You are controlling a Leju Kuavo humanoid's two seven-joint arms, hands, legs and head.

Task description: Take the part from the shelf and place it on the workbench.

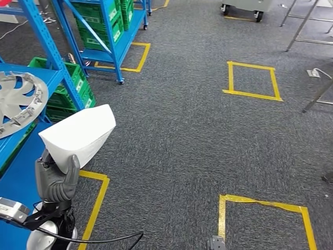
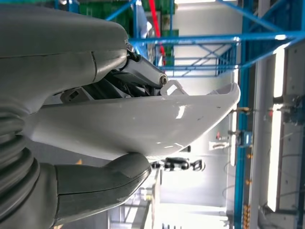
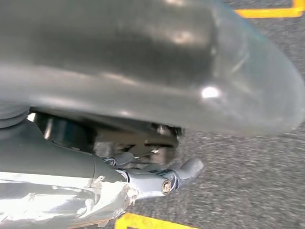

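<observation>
Blue shelf (image 1: 51,52) left; open carpet (image 1: 188,135) right.

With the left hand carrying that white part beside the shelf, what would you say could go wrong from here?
1. The left hand grips the white part only at its narrow end, with most of it sticking out unsupported, so it might tilt or slip while the robot walks.
2. The blue shelf and the wheel cover lying on it are close beside the part; a turn could knock the part against them.
3. The metal legs of a workbench show at the top right of the head view, so a carry across the carpet may lie ahead.
</observation>
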